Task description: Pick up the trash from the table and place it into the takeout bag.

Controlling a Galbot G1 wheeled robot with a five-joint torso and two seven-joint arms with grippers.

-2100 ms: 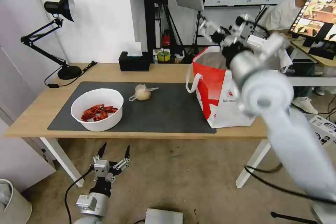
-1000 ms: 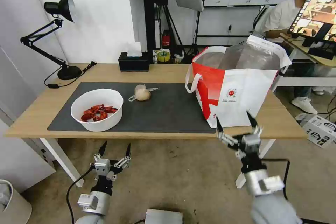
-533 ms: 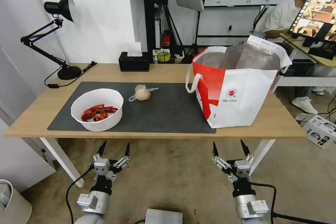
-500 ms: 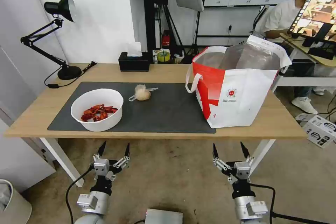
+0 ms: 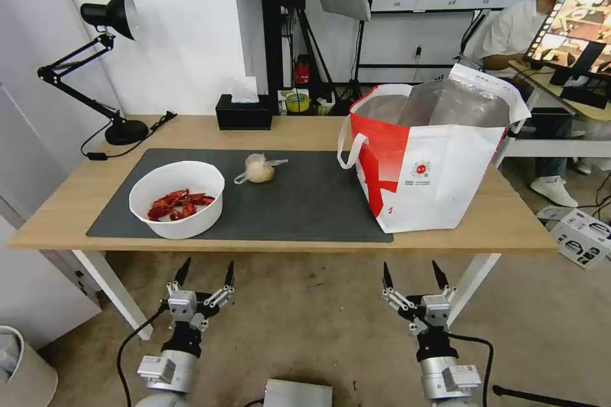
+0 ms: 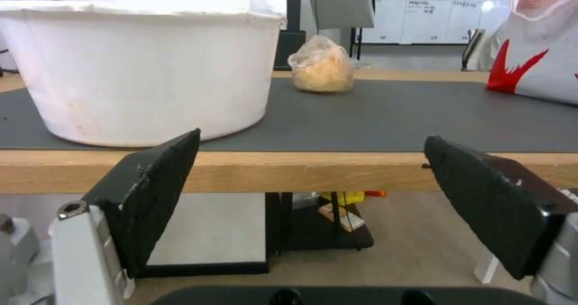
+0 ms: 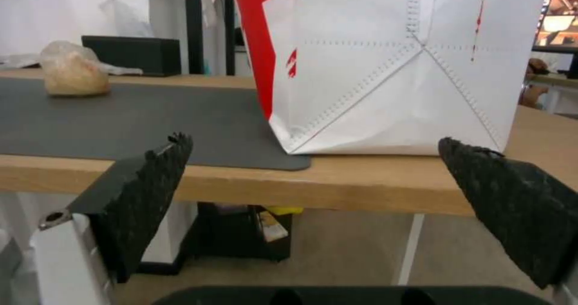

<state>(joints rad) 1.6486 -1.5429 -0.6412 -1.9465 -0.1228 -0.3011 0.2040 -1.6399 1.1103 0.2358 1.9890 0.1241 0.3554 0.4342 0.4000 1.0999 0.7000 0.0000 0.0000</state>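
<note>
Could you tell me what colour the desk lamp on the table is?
The articulated metal desk lamp is black, clearest in the head view.

Right tool (image 5: 410, 275) dropped from above takeout bag (image 5: 425, 159), below table edge.

On the tabletop (image 5: 293, 130) lies a mat (image 5: 305, 203). The bowl (image 5: 177, 199) sits on the mat's left part, near the front edge. The knotted bag (image 5: 258, 168) lies on the mat behind and to the right of the bowl, apart from it. The takeout bag (image 5: 433, 159) stands upright at the right, partly on the mat's right end. A tissue box (image 5: 244, 112) sits at the back edge, and a desk lamp (image 5: 108, 70) at the back left. Below the front edge hang the left hand (image 5: 205, 274) and the right hand (image 5: 411, 275).
</note>
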